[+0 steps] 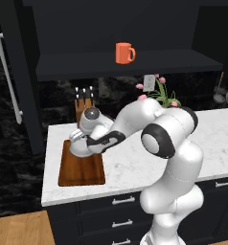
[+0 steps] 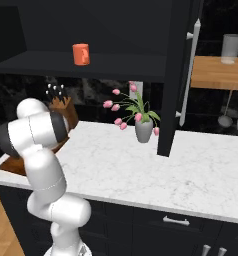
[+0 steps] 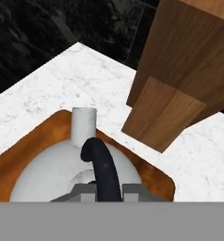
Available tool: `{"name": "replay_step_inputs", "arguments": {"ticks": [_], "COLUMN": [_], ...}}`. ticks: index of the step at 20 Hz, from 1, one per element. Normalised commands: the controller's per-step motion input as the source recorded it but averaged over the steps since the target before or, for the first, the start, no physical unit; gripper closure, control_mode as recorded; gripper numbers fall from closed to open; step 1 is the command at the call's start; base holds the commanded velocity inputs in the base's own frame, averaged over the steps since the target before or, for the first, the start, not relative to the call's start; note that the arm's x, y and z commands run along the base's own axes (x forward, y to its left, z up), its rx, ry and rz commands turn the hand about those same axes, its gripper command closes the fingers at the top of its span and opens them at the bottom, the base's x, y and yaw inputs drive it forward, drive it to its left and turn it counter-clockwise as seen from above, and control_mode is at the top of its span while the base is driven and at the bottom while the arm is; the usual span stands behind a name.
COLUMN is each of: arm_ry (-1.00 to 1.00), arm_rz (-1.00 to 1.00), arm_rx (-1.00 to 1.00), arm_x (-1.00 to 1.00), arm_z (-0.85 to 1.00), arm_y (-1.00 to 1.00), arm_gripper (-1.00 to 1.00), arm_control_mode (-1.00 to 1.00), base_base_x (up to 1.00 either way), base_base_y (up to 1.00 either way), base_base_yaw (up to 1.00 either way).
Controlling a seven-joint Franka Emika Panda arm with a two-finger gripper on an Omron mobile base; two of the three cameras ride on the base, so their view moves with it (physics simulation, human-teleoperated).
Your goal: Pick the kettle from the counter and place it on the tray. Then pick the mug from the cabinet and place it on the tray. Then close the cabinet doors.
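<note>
- White kettle (image 3: pixel 62 169) resting on the reddish-brown tray (image 1: pixel 82 170), near its far end, spout toward the wall.
- Gripper (image 3: pixel 104 188) closed on the kettle's black arched handle, directly above the tray.
- Tray flat at the left end of the marble counter (image 1: pixel 135 162), just in front of the wooden knife block (image 3: pixel 180 80).
- Orange mug (image 1: pixel 125 52) upright on the open cabinet (image 1: pixel 125 64) shelf.

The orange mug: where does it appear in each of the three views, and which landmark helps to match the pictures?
Left base view: the mug stands on the cabinet shelf, top centre, handle to the right.
Right base view: upper left, on the same shelf.
Hand view: not in this picture.
Shared landmark: the knife block, below the shelf in both base views; in the hand view it is at the upper right.
</note>
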Motion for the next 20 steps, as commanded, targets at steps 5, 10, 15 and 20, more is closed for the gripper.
{"name": "replay_step_inputs", "arguments": {"ticks": [5, 10, 15, 20], "arm_ry": [0.00, 0.04, 0.03, 0.00], "arm_rz": [0.00, 0.00, 0.00, 0.00], "arm_rx": [0.00, 0.00, 0.00, 0.00], "arm_x": [0.16, -0.13, -0.20, -0.13], "arm_z": [-0.14, -0.10, 0.00, 0.06], "arm_y": [0.07, 0.03, -0.01, -0.13], "arm_gripper": [1.00, 1.00, -1.00, -1.00], "arm_control_mode": [-1.00, -1.00, -1.00, -1.00], "base_base_x": [0.00, 0.00, 0.00, 0.00], "base_base_y": [0.00, 0.00, 0.00, 0.00], "base_base_yaw": [0.00, 0.00, 0.00, 0.00]}}
